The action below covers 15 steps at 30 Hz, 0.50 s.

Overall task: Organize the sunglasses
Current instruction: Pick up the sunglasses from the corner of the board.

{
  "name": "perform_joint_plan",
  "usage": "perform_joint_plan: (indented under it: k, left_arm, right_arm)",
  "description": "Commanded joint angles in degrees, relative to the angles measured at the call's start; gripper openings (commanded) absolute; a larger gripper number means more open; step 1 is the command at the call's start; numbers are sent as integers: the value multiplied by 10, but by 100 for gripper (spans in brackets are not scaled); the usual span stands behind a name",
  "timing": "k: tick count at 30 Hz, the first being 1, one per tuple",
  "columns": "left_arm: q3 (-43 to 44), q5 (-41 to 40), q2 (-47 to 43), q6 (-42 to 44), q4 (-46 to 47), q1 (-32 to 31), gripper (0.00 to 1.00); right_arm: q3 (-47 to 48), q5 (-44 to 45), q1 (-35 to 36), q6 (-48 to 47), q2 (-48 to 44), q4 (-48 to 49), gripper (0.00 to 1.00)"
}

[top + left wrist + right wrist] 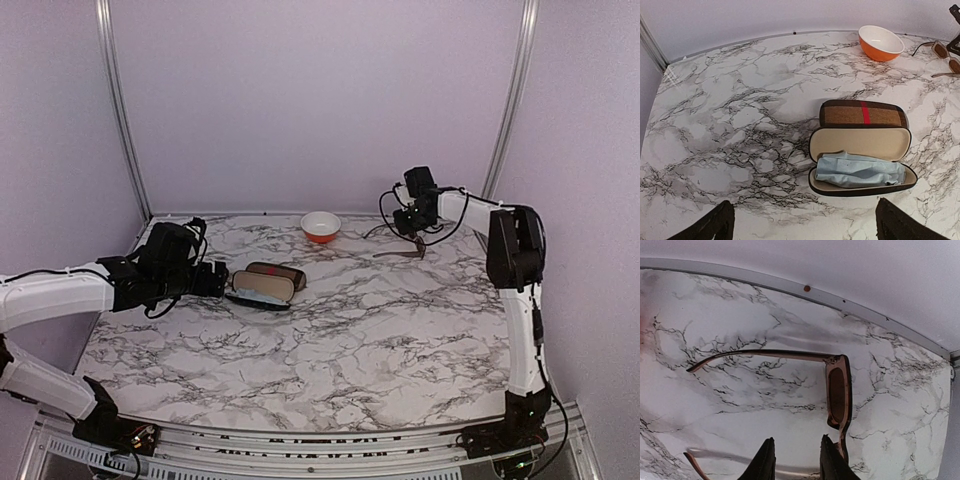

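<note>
The brown sunglasses (pixel 838 395) lie on the marble table with both arms unfolded, at the far right in the top view (pixel 404 252). My right gripper (pixel 796 452) hangs just over them, open. Nothing is held in its narrow gap. Its right finger (pixel 831 460) stands beside the frame's bridge, and the lower arm of the glasses runs under the fingertips. My left gripper (pixel 805 215) is wide open and empty, just short of the open brown case (pixel 860 145). The case has a red stripe and a blue cloth (pixel 860 170) inside.
An orange bowl (pixel 320 226) with a white inside stands at the back middle of the table, between the case and the sunglasses. The back wall and its metal rail (pixel 790 287) run close behind the sunglasses.
</note>
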Motion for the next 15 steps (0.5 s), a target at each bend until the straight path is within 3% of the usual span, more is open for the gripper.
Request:
perform_joint_plan:
  k: [1, 15]
  left_arm:
    - [-4, 17, 14, 10, 22, 2, 99]
    - [0, 30, 36, 14, 33, 2, 99]
  right_arm:
    - [57, 12, -23, -6, 35, -64, 30]
    - [145, -46, -54, -5, 104, -120, 25]
